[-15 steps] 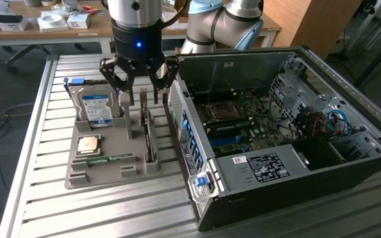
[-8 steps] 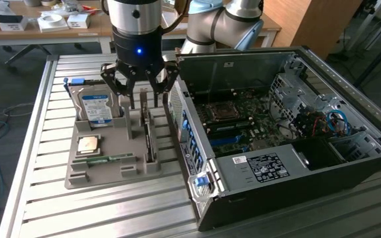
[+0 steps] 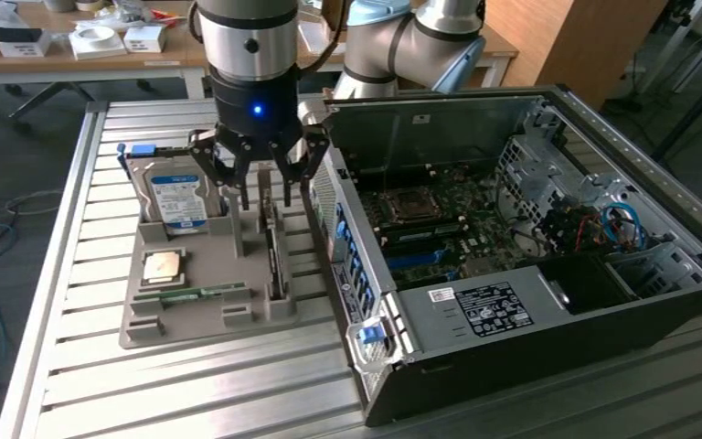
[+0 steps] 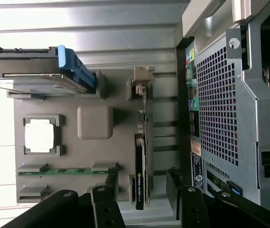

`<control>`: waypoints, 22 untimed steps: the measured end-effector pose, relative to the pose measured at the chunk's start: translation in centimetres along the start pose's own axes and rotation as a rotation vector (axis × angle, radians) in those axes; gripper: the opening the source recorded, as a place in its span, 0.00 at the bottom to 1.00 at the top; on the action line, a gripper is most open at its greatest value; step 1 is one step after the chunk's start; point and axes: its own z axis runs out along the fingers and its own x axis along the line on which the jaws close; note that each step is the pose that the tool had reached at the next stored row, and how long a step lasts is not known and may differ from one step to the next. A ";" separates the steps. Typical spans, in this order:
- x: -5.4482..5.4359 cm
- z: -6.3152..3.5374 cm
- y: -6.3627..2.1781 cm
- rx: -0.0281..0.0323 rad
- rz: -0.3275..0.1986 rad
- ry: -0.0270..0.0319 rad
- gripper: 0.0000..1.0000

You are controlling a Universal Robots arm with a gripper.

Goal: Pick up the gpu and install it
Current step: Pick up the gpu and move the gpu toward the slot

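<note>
The gpu (image 3: pixel 274 256) is a thin dark card standing on edge in a slot of the grey parts holder (image 3: pixel 205 315), its pale metal bracket (image 4: pixel 142 78) at the end away from the camera. My gripper (image 3: pixel 266 194) hangs open just above the card's far end. In the wrist view the gpu (image 4: pixel 140 142) runs edge-on between my two dark fingers (image 4: pixel 110 178), and the gripper (image 4: pixel 141 173) straddles it without touching. The open computer case (image 3: pixel 643 274) lies on its side at the exterior view's right, with the motherboard (image 3: pixel 442 224) exposed.
The holder also carries a silver hard drive with a blue label (image 3: pixel 180 197), a square processor (image 3: pixel 162 267) and a green memory stick (image 3: pixel 193 294). The case's perforated rear panel (image 4: pixel 220 109) stands close beside the gpu. Cluttered desks stand beyond the slatted metal table (image 3: pixel 107 393).
</note>
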 end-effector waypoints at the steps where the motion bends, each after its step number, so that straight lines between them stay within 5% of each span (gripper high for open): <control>1: 0.0 0.19 -0.01 0.0000 0.000 0.0000 0.53; 15: 0.0 2.12 -0.10 0.0000 0.000 0.0000 0.53; 22: 0.2 2.19 -0.10 -0.0002 0.000 -0.0003 0.53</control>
